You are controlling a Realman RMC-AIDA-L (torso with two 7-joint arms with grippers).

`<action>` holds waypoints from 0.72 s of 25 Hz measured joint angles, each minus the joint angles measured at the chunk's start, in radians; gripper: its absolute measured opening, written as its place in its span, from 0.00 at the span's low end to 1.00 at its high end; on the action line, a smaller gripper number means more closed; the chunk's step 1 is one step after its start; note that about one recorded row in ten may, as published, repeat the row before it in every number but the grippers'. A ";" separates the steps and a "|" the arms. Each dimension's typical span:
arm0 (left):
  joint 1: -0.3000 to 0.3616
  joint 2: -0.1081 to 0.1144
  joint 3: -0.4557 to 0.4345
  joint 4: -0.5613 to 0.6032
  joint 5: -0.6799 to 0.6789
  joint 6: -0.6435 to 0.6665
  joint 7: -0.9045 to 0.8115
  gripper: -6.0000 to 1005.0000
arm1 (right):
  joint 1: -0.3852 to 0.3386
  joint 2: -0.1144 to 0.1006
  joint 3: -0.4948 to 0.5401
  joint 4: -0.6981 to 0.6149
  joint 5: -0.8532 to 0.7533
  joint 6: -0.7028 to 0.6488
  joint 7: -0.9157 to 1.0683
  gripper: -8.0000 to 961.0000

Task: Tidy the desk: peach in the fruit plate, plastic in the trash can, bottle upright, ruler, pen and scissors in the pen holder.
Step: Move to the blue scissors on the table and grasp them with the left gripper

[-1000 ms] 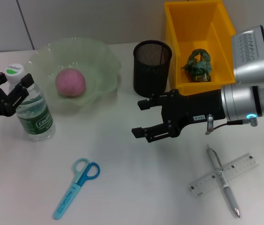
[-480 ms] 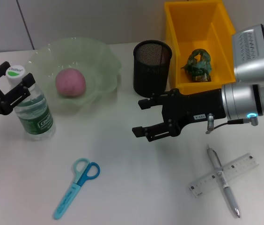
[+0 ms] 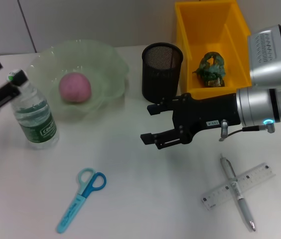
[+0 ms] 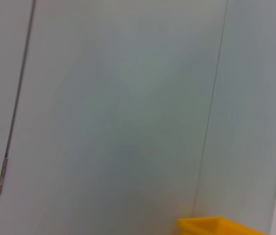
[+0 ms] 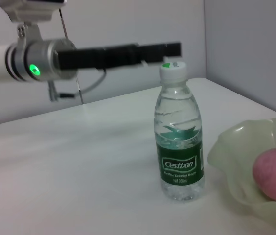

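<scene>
The desk (image 3: 145,199) is showing a smooth, matt white top. The bottle (image 3: 33,117) is looking like clear glossy plastic with a paper-like green label. The peach (image 3: 74,87) is appearing matt pink, sitting in a translucent, slightly glossy plastic fruit plate (image 3: 108,64). The trash can (image 3: 190,45) is shining as smooth yellow plastic, and the pen holder (image 3: 161,72) is showing black wire mesh. The right gripper (image 3: 153,124) is looking matt black, its arm behind the fingers brushed silver metal.
</scene>
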 joint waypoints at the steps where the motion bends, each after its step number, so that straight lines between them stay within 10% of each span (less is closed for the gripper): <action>1: 0.014 0.004 0.009 0.033 0.002 0.015 -0.053 0.80 | 0.000 0.000 0.002 0.000 0.001 -0.002 0.000 0.85; 10: 0.102 0.055 0.082 0.367 0.142 0.194 -0.565 0.79 | 0.001 0.000 0.006 -0.001 0.003 -0.007 0.002 0.85; 18: 0.024 0.036 0.092 0.774 0.577 0.326 -1.111 0.79 | -0.009 -0.001 0.019 -0.025 0.004 -0.002 0.003 0.85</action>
